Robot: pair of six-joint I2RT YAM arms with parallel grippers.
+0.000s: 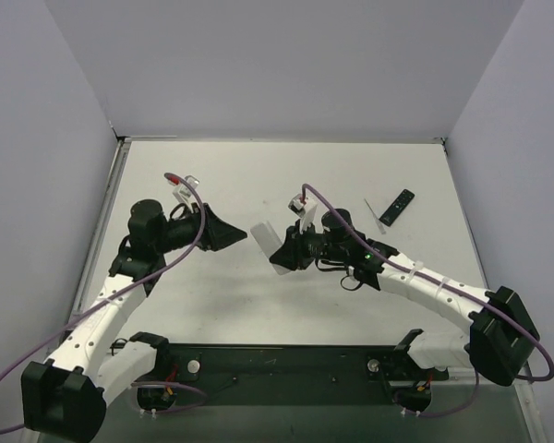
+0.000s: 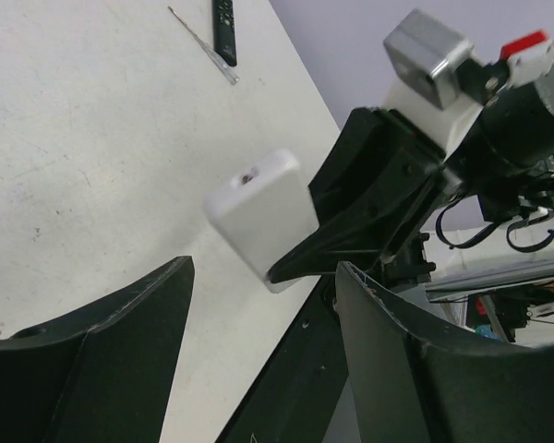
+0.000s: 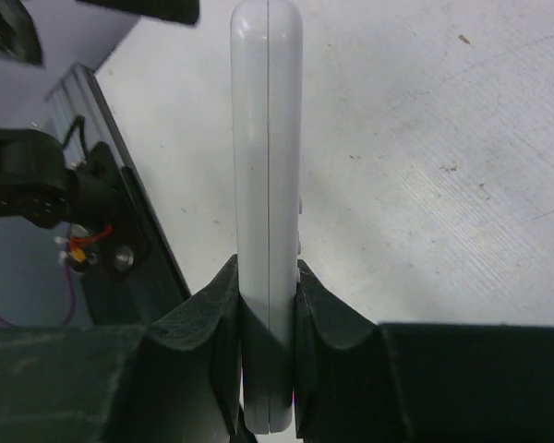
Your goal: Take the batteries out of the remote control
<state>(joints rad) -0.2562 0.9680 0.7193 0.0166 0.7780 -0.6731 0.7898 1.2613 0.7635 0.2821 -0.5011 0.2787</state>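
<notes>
A white desk [image 1: 222, 305] between grey walls [image 1: 286, 65] carried a remote control [image 1: 397, 206]. Left of it, the right end effector [image 1: 281, 253] gripped a white remote control; the left end effector [image 1: 235, 236] stood open.

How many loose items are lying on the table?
2: the remote control at far right, the thin silver stick just left of it. Others may be hidden.

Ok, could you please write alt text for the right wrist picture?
The right tool is shut on a flat white device, held edge-on and pointing away over the white table.
</notes>
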